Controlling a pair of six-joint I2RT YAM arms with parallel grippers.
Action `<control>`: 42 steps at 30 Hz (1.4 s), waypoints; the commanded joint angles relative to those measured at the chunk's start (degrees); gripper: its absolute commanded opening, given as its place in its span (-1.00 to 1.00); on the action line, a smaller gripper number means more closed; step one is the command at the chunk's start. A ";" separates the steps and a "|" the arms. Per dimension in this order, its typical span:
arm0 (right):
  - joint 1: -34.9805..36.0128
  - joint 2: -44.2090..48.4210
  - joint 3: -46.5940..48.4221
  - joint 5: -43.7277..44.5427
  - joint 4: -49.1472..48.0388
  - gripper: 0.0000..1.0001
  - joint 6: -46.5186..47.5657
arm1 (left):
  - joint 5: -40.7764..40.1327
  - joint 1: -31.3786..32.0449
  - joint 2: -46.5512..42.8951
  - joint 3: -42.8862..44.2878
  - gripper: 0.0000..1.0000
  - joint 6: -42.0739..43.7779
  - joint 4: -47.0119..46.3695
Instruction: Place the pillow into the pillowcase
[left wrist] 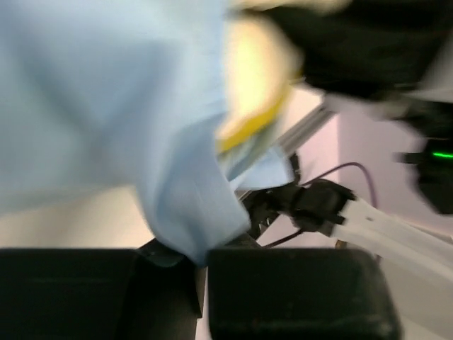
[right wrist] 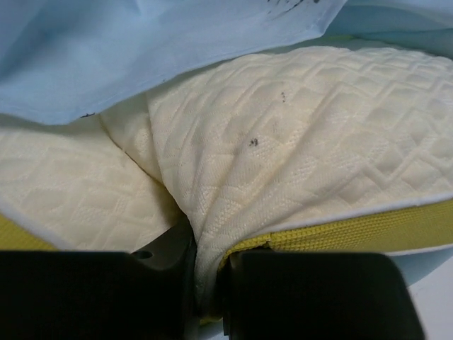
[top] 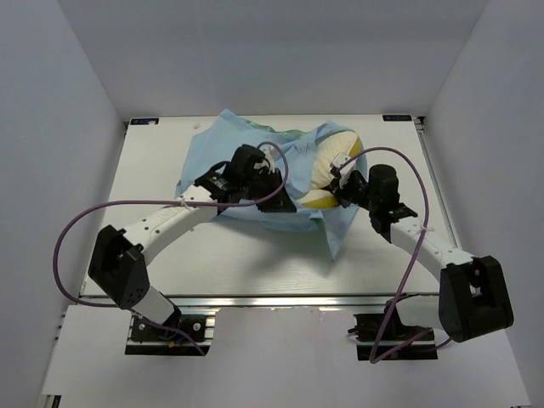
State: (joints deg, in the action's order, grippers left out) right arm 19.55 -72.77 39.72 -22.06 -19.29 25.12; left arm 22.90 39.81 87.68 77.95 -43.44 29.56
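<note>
Pillow [top: 331, 166] looks mostly inside pillowcase [top: 225, 140]; the 3 o'clock end is bare. Your left gripper [left wrist: 200, 258] pinches pillowcase, right gripper [right wrist: 209, 283] pinches pillow. Remaining: cover that end.

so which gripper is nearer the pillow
Right. The right gripper pinches the pillow at its bare end; the left gripper grips the pillowcase fabric beside it.

Blurred light blue pillowcase [left wrist: 106, 106] pinched in left tool [left wrist: 203, 268], yellow-edged pillow [left wrist: 251, 78] behind, right arm [left wrist: 396, 227] beyond
</note>
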 commanded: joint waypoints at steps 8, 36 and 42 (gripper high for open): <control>-9.60 -1.75 2.46 -2.89 7.95 -1.00 3.80 | -6.43 -0.61 -1.79 -0.27 0.47 4.23 -2.16; -27.11 -18.55 18.90 -22.32 27.73 -1.00 5.46 | -21.14 -31.99 -11.84 -37.35 0.61 7.41 -8.81; -27.11 -18.28 18.28 -23.46 27.90 -1.00 4.50 | -22.10 -31.99 -2.52 -32.78 0.44 7.41 -9.35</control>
State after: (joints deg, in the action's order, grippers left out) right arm -7.44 -91.48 56.53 -42.65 9.78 30.11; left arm 1.48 8.03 82.98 42.11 -36.53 22.17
